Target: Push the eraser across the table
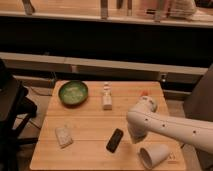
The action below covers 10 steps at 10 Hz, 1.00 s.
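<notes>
The eraser (pixel 115 140), a small flat black block, lies at an angle on the front middle of the light-wood table (pixel 90 120). My white arm reaches in from the right, low over the tabletop. Its gripper (pixel 133 136) sits at the arm's lower left end, shut, just right of the eraser with a small gap between them. Nothing is held.
A white cup (pixel 154 156) lies on its side near the front right corner, just under the arm. A green bowl (pixel 73 92) stands at the back left, a small white bottle (pixel 106 97) at the back middle, and a pale speckled sponge block (pixel 63 136) at the front left.
</notes>
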### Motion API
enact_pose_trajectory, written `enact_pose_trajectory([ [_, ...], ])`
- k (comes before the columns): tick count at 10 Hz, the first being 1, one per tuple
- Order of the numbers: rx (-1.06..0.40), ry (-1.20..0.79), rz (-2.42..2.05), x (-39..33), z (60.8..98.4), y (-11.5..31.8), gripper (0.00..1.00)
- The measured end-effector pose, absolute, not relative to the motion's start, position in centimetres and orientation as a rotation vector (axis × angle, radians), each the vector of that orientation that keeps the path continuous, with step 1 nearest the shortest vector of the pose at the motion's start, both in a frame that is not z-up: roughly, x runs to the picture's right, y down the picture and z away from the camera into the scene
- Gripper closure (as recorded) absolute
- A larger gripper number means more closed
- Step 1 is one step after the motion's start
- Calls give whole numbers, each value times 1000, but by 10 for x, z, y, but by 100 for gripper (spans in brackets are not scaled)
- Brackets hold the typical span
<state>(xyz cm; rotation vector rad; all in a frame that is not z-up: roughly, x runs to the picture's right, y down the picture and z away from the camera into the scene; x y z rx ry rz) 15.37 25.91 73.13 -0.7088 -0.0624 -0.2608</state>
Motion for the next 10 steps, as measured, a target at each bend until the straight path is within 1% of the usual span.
enact_pose_trajectory([
  [10, -752, -82, -352, 114, 750, 268, 100],
])
